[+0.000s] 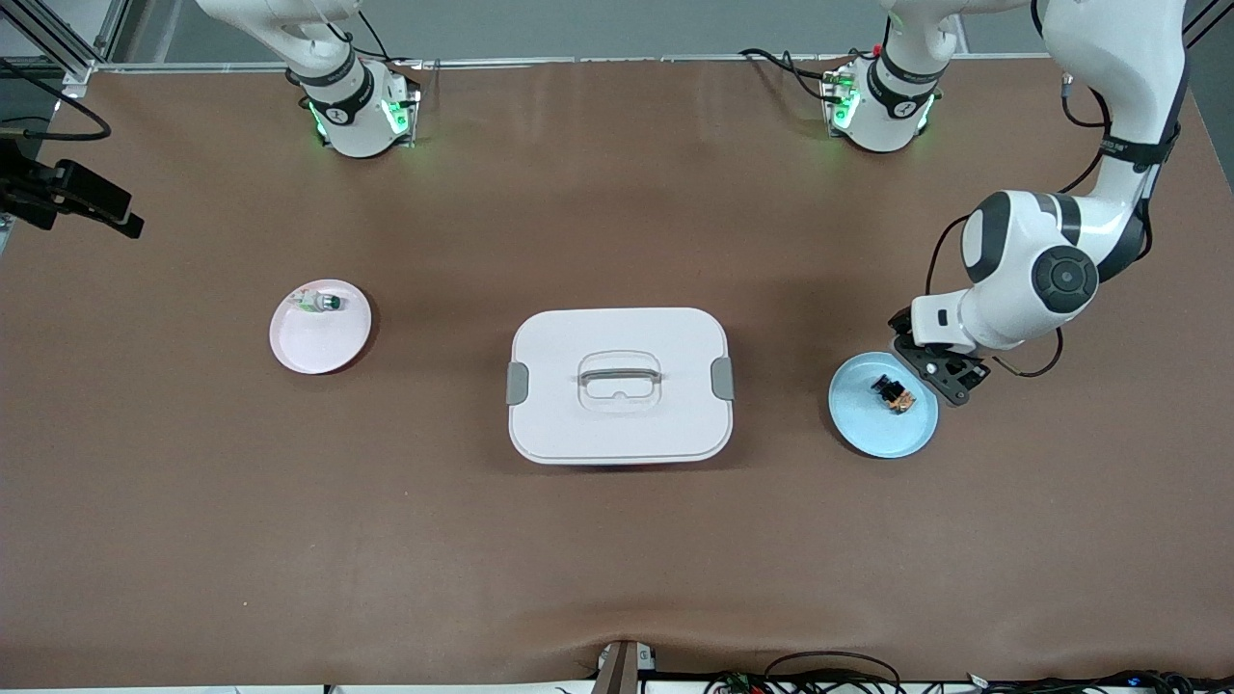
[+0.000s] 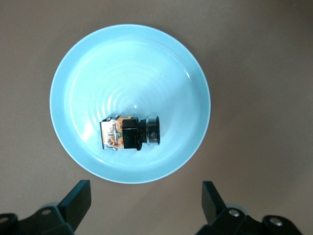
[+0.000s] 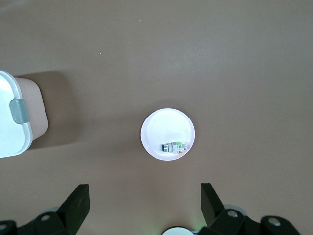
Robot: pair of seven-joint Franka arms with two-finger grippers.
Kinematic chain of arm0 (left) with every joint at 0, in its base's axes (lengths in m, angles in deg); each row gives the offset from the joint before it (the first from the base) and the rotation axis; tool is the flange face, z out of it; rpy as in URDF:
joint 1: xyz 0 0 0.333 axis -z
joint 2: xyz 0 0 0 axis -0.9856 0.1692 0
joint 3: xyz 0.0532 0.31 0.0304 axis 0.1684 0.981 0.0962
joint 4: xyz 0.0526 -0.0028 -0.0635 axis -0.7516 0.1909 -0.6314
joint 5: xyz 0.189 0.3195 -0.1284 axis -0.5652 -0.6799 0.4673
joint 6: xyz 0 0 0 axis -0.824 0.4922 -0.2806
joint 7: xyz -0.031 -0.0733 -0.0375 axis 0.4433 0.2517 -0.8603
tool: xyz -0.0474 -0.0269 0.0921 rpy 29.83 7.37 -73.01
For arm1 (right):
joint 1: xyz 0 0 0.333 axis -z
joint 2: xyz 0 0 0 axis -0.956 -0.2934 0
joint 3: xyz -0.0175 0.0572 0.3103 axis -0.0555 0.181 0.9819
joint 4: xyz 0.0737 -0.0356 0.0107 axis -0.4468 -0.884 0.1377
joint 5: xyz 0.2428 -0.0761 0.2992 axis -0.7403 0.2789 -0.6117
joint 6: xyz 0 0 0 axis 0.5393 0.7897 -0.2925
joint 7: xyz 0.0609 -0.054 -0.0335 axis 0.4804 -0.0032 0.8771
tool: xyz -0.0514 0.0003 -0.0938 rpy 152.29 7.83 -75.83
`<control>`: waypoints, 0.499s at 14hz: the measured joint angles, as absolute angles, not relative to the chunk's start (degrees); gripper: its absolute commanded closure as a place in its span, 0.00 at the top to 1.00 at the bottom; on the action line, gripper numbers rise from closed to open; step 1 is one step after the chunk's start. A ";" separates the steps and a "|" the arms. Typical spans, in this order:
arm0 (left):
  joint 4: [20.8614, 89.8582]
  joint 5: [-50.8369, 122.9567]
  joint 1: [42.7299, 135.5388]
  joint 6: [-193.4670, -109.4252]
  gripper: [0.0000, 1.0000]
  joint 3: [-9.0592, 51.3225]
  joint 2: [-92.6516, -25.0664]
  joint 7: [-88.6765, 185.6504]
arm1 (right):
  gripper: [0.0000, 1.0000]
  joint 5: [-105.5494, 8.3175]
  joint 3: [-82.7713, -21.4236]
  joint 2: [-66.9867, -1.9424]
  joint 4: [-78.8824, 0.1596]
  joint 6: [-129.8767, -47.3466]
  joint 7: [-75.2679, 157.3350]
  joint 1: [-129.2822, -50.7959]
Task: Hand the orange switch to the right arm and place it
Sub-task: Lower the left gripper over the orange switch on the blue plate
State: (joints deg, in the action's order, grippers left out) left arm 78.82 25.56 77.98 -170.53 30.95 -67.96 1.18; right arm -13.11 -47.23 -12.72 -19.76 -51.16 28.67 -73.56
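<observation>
Here the orange switch [image 2: 129,133] lies on its side in the light blue plate [image 1: 863,431] toward the left arm's end of the table, apart from the lidded white container [image 1: 619,385] at the middle. The left gripper [image 1: 950,378] hangs over that plate's rim, fingers spread and empty. The right gripper [image 3: 142,208] waits high over the table, fingers wide apart, above a pink plate [image 1: 318,347] holding a green-capped part [image 1: 318,303].
</observation>
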 measured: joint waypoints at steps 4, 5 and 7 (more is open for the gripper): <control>77.67 25.56 77.93 -174.24 1.00 30.93 -64.21 1.17 | 1.00 -13.12 -47.23 -12.81 -19.87 -51.16 28.67 -73.56; 76.92 25.56 77.93 -174.47 1.00 30.94 -63.18 1.17 | 1.00 -13.15 -47.23 -12.85 -20.01 -51.15 28.67 -73.56; 75.28 25.59 77.92 -174.87 1.00 30.94 -61.50 1.18 | 1.00 -13.16 -47.28 -12.89 -20.52 -51.15 28.67 -73.55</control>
